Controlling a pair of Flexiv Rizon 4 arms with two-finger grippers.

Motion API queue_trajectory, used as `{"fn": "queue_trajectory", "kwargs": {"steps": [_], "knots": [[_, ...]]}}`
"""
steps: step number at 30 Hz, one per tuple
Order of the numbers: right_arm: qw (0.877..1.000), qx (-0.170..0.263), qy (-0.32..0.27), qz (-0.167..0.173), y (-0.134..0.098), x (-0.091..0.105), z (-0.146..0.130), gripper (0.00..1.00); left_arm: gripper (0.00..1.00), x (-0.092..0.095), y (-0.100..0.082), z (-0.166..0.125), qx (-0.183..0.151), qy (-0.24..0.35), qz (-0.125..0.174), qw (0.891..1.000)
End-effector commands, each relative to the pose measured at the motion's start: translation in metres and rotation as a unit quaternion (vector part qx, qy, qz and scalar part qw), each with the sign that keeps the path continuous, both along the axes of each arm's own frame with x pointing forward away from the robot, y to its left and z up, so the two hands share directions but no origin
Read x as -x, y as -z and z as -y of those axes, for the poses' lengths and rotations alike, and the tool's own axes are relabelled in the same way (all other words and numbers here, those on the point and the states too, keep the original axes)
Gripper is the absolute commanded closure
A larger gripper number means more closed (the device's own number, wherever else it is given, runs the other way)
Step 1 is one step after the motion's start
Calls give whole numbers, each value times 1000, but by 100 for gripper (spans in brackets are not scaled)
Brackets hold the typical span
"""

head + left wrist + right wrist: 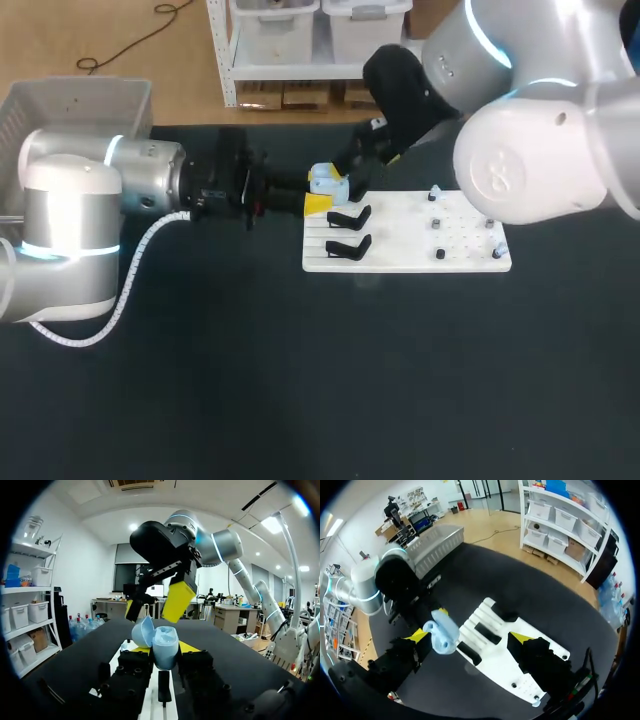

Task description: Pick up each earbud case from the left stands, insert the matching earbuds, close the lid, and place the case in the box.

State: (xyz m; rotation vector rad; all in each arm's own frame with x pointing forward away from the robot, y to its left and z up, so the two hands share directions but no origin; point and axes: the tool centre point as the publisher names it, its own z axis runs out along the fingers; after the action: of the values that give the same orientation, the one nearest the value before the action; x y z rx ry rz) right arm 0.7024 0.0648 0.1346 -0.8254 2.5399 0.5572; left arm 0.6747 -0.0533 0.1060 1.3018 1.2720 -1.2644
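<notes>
Head view, left gripper (321, 196) clamped on the open light-blue earbud case (327, 179) at the white board's (400, 256) left edge, right gripper (469, 637) hung just above, fingers spread, gripping nothing.

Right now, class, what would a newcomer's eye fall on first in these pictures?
A pale blue case, lid open, is clamped in the left gripper by the white board's left end. The right gripper hangs open just above it, yellow tips spread. Two black stands on the board hold nothing.
</notes>
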Motion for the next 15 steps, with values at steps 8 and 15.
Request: {"fn": "queue_trajectory", "kwargs": {"steps": [8,15], "knots": [[995,57,2,84,-35,8,36,0,100,0,0,0,3,3,5,1000],[991,104,25,81,-38,12,79,0,100,2,-4,0,10,7,49,999]]}}
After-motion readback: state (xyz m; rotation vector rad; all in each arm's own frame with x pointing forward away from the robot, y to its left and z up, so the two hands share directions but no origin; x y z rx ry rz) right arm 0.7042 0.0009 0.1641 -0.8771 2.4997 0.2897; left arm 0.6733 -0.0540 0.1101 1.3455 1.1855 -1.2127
